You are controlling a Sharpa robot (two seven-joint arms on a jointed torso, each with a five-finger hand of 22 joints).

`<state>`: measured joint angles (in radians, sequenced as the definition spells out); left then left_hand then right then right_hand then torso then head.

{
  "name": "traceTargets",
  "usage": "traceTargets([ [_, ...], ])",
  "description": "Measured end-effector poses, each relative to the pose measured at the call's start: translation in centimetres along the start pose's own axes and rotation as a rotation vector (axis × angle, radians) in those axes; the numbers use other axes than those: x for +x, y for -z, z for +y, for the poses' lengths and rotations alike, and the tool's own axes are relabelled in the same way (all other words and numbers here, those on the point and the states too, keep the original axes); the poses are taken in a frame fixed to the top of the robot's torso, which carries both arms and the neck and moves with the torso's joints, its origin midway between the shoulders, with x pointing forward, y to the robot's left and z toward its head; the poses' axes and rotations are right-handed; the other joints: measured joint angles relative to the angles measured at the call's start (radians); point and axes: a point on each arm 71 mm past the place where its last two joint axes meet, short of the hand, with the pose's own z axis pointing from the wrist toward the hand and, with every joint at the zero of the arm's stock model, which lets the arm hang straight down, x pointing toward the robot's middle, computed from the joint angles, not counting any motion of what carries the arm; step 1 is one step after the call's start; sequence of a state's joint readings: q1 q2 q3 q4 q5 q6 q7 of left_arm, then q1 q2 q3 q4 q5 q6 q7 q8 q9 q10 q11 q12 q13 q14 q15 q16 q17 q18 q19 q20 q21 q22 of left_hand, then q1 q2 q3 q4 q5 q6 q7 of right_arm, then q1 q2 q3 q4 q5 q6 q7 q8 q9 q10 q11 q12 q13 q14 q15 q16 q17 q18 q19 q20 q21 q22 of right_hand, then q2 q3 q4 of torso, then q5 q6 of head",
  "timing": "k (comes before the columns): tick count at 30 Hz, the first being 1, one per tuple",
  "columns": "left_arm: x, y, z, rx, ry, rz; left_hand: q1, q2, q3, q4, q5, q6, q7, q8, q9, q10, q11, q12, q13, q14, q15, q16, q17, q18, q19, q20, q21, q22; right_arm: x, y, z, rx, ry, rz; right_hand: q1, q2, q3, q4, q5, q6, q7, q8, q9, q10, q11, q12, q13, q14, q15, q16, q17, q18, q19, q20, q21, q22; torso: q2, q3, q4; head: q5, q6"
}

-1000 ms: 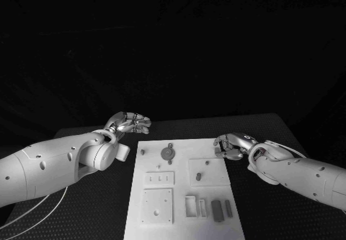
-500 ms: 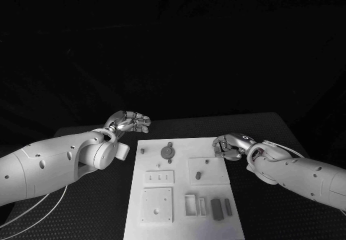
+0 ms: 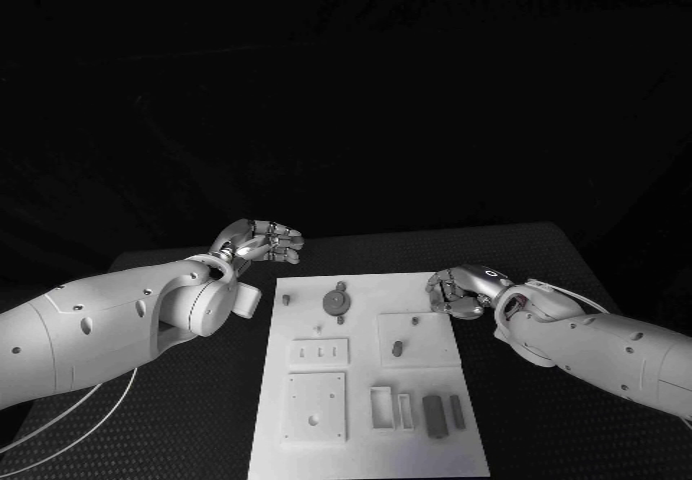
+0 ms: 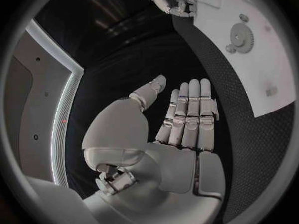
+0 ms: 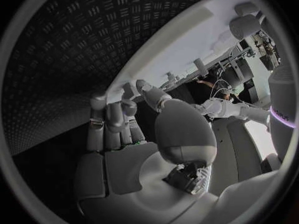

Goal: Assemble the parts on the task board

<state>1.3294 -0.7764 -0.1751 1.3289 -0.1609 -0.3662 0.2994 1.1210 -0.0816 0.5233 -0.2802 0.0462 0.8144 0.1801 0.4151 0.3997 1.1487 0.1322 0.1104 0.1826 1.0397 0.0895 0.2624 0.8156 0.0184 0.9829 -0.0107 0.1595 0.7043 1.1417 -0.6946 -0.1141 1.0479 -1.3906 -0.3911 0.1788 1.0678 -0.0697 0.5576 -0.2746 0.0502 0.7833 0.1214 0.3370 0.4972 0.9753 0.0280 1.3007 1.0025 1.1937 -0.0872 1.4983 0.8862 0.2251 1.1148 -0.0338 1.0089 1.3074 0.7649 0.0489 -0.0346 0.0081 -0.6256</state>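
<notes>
The white task board [image 3: 361, 385] lies in the middle of the black table. On it are a grey gear [image 3: 335, 303], a small peg [image 3: 284, 300], an oblong grey piece [image 3: 397, 349] and two dark bars [image 3: 434, 416] near its front. My left hand [image 3: 264, 243] hovers past the board's far left corner; in its wrist view the fingers [image 4: 190, 114] are stretched out and hold nothing. My right hand [image 3: 459, 290] sits at the board's far right edge with its fingers [image 5: 115, 119] curled in; nothing shows between them.
The board also carries a slotted plate [image 3: 319, 353], a square plate [image 3: 315, 408] and a white frame [image 3: 381, 408]. In the left wrist view, the board [image 4: 255, 79] and its gear [image 4: 241, 35] lie beyond the hand. Black table mat surrounds the board on all sides.
The whole picture has shifted slightly. Both hands keep their places relative to the board, and nothing on the board has moved.
</notes>
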Motion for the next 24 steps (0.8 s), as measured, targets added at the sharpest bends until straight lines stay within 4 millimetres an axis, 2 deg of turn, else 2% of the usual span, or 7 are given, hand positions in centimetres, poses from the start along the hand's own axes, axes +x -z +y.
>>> traceTargets([
  [14, -0.2, 0.02, 0.04, -0.004, 0.002, -0.005, 0.0, 0.0, 0.0, 0.0, 0.0, -0.004, 0.004, 0.0, 0.0, 0.0, 0.0, 0.0, 0.0, 0.0, 0.0, 0.0, 0.001, -0.003, 0.0, 0.0, 0.0, 0.001, 0.01, 0.0, -0.17, 0.008, 0.015, 0.002, -0.004, 0.005, 0.0, 0.0, 0.0, 0.0, 0.0, 0.0, 0.0, 0.0, 0.0, 0.0, -0.002, 0.0, 0.0, 0.0, -0.001, 0.0, 0.0, 0.0, 0.0, 0.0, 0.0, -0.0004, -0.0001, -0.005, -0.005],
  [17, -0.33, 0.03, 0.06, -0.004, 0.002, -0.007, 0.0, 0.0, 0.0, 0.0, 0.0, -0.004, 0.004, 0.0, 0.0, 0.0, 0.0, 0.0, 0.0, 0.0, 0.0, 0.0, 0.001, -0.003, 0.0, 0.0, 0.0, 0.001, 0.06, -0.04, -0.11, 0.007, 0.017, 0.003, -0.002, 0.022, 0.0, 0.0, 0.0, 0.0, 0.0, 0.0, 0.001, 0.0, 0.0, 0.0, -0.002, 0.0, 0.0, 0.0, -0.001, 0.0, 0.0, 0.0, 0.0, 0.0, 0.0, -0.0004, -0.0004, -0.006, -0.006],
  [21, -0.37, 0.03, 0.07, -0.005, 0.002, -0.008, 0.0, 0.0, 0.0, 0.0, 0.0, -0.004, 0.004, 0.0, 0.001, 0.0, 0.0, -0.004, 0.0, 0.0, 0.0, -0.004, 0.002, -0.003, 0.0, 0.0, 0.0, 0.001, 0.08, -0.07, -0.06, 0.005, 0.018, 0.003, -0.001, 0.022, 0.003, -0.003, 0.0, 0.0, 0.0, 0.0, 0.003, 0.0, 0.0, 0.0, -0.003, 0.0, 0.0, 0.0, -0.001, 0.0, 0.0, 0.001, 0.0, 0.0, 0.0, 0.0002, -0.0008, -0.006, -0.007],
  [24, -0.37, 0.03, 0.07, -0.005, 0.003, -0.008, 0.0, 0.0, 0.0, 0.0, 0.0, -0.004, 0.004, 0.0, 0.001, 0.0, 0.0, -0.004, 0.0, 0.0, 0.0, -0.004, 0.002, -0.003, 0.0, 0.0, 0.0, 0.001, 0.1, -0.09, -0.01, 0.004, 0.019, 0.004, -0.003, 0.032, 0.003, -0.003, 0.0, 0.0, 0.0, 0.0, 0.004, 0.0, 0.0, 0.0, -0.003, 0.001, -0.001, 0.0, -0.001, 0.0, 0.0, 0.001, 0.0, 0.0, 0.0, 0.0005, -0.0007, -0.006, -0.007],
])
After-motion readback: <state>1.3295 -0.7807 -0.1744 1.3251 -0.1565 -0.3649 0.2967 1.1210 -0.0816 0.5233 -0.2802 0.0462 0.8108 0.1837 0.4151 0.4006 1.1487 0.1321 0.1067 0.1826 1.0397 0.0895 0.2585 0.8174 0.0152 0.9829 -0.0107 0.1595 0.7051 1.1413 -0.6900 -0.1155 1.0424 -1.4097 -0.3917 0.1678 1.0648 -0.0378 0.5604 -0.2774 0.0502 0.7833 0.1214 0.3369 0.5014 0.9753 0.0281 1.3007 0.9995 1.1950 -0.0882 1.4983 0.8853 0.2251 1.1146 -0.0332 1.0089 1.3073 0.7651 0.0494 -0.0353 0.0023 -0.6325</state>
